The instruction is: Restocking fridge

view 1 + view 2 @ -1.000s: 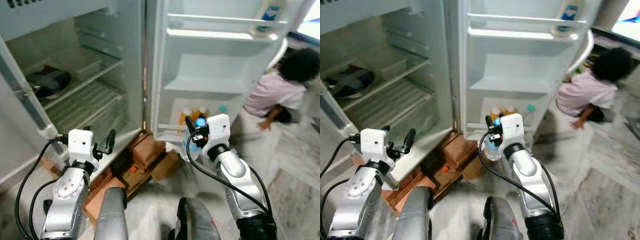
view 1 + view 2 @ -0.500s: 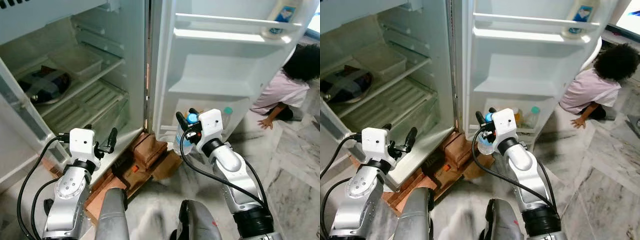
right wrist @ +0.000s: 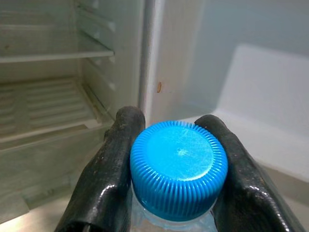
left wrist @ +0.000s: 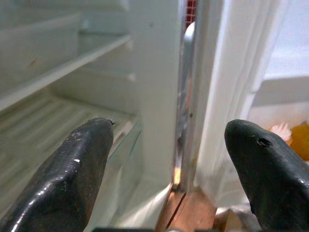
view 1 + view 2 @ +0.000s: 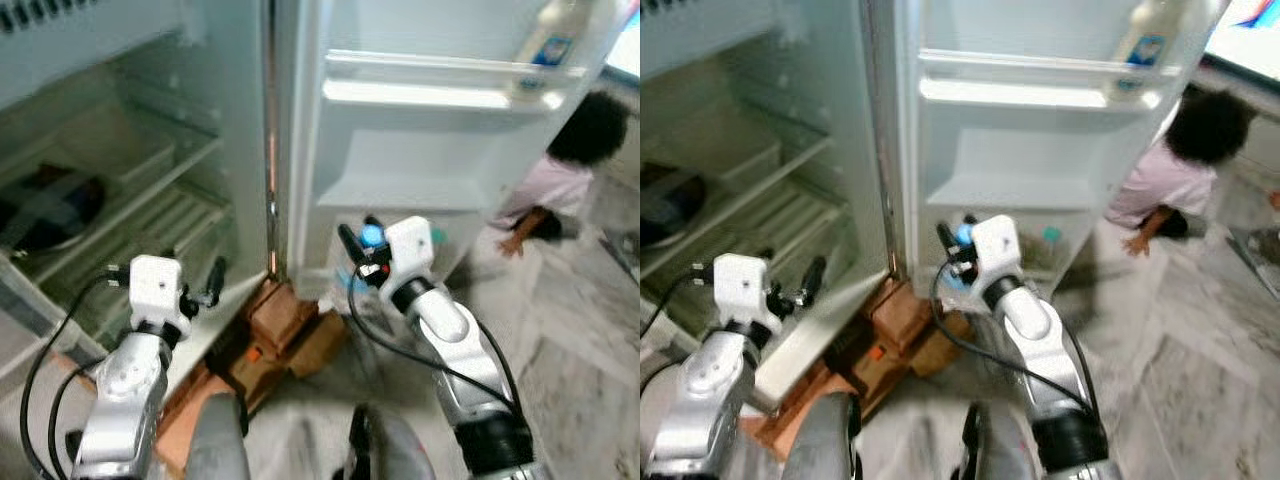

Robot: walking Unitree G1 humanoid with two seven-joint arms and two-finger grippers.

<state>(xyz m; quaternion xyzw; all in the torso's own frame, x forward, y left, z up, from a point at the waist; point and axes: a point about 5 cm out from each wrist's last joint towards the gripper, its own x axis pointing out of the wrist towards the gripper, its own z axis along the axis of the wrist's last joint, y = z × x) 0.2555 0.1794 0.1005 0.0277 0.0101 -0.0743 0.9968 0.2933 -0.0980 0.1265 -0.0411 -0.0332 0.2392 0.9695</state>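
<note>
My right gripper [image 5: 362, 246] is shut on a clear water bottle with a blue cap [image 3: 177, 166], holding it by the neck in front of the lowest shelf of the open fridge door [image 5: 420, 190]. The cap [image 5: 372, 235] shows between the black fingers [image 3: 108, 169]. My left gripper [image 4: 169, 159] is open and empty, held low before the open fridge compartment [image 5: 120, 200], near the hinge edge. A white bottle with a blue label [image 5: 548, 40] stands in the top door shelf. The bottom door shelf holds a green-capped bottle [image 5: 1051, 236].
A person [image 5: 560, 180] crouches on the marble floor to the right, behind the fridge door. Wooden blocks [image 5: 285, 320] lie under the fridge's front edge. A dark dish [image 5: 45, 210] sits on an inner shelf at the left. Open floor lies to the right.
The whole picture has shifted and blurred, so the camera has moved. My right gripper with the bottle has risen slightly toward the door's lower shelf. The left arm has moved too.
</note>
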